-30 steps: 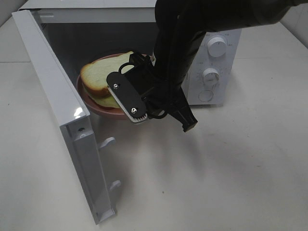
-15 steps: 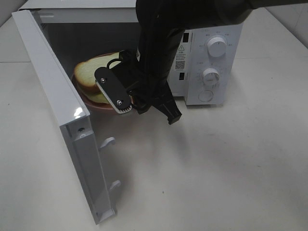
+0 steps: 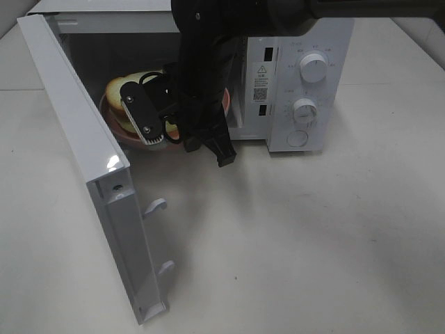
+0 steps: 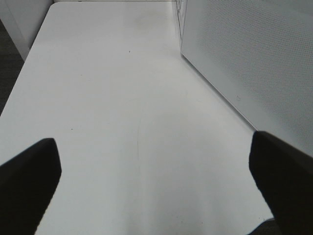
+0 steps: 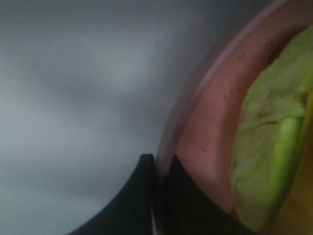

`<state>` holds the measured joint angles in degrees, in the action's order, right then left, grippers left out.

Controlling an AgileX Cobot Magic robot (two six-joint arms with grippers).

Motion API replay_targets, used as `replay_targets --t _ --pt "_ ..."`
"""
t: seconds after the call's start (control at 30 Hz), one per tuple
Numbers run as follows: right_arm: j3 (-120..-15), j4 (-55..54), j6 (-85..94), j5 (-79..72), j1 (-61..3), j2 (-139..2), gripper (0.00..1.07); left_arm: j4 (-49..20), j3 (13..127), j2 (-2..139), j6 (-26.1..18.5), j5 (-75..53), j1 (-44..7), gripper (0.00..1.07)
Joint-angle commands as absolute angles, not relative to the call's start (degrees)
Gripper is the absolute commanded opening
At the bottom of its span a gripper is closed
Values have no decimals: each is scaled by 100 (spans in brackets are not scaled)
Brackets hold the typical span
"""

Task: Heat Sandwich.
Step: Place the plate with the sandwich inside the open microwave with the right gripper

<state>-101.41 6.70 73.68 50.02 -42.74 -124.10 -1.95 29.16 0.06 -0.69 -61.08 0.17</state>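
Observation:
The sandwich (image 3: 119, 92), pale bread with a green filling, lies on a pink plate (image 3: 108, 124) that is partly inside the open microwave (image 3: 281, 42). My right gripper (image 3: 154, 140) is shut on the plate's near rim. In the right wrist view its tips (image 5: 156, 169) pinch the pink rim (image 5: 205, 122), with the lettuce (image 5: 264, 132) just beyond. My arm hides most of the plate. My left gripper (image 4: 154, 188) is open and empty over bare table; it is not in the exterior view.
The microwave's door (image 3: 76, 139) stands swung open to the left, its latch pegs (image 3: 156, 206) sticking out to the right. It also shows in the left wrist view as a perforated white panel (image 4: 254, 63). Two knobs (image 3: 313, 67) are on the control panel at right.
My right arm has carried the plate and sandwich leftward and deeper into the microwave cavity. The grip on the rim has not changed.

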Motion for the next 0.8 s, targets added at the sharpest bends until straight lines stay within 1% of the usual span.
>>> replay_targets --t 0.03,0.33,0.8 --pt "-10462 739 7214 5036 -4257 -12536 0 -201 2962 6 -74 -6148 -11 100" --pt "-11144 779 6961 5088 -4160 -12949 0 -201 2962 6 -74 -6148 -11 100" --pt "-11809 854 6864 4933 -4045 -13367 0 -195 2962 6 -74 -6148 -11 100"
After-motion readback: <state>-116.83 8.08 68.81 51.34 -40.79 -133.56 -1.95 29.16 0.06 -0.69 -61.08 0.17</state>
